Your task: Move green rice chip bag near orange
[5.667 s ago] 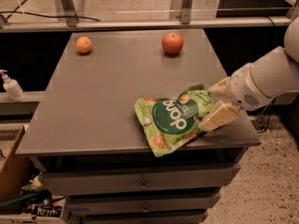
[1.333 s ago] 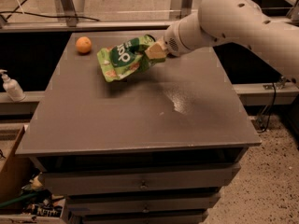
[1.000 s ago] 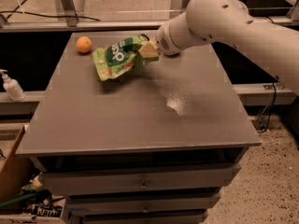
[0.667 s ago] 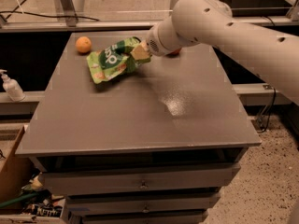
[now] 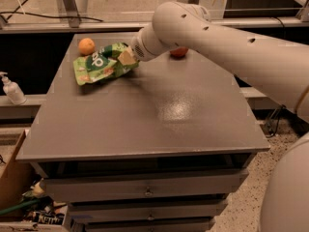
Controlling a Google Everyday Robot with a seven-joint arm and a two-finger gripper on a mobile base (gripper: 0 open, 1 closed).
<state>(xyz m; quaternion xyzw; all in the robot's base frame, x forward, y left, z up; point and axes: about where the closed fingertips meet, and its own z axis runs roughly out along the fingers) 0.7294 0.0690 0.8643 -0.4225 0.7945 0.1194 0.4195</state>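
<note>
The green rice chip bag (image 5: 100, 63) is a crinkly light-green pouch with a dark green circle. It hangs low over the far left part of the grey table (image 5: 145, 115). My gripper (image 5: 126, 57) is shut on the bag's right edge and holds it tilted, left end down. The orange (image 5: 87, 46) sits at the table's far left corner, just beyond the bag's upper left edge. I cannot tell whether the bag touches the table or the orange.
A red apple (image 5: 179, 52) sits at the far middle of the table, mostly hidden behind my arm (image 5: 227, 52). A white pump bottle (image 5: 11, 89) stands on a ledge to the left. Drawers (image 5: 145, 190) are below the tabletop. A cardboard box (image 5: 12, 178) is at the lower left.
My gripper has carried the bag from the table's front right up and across to the far left, ending next to the orange. The arm now covers most of the apple.
</note>
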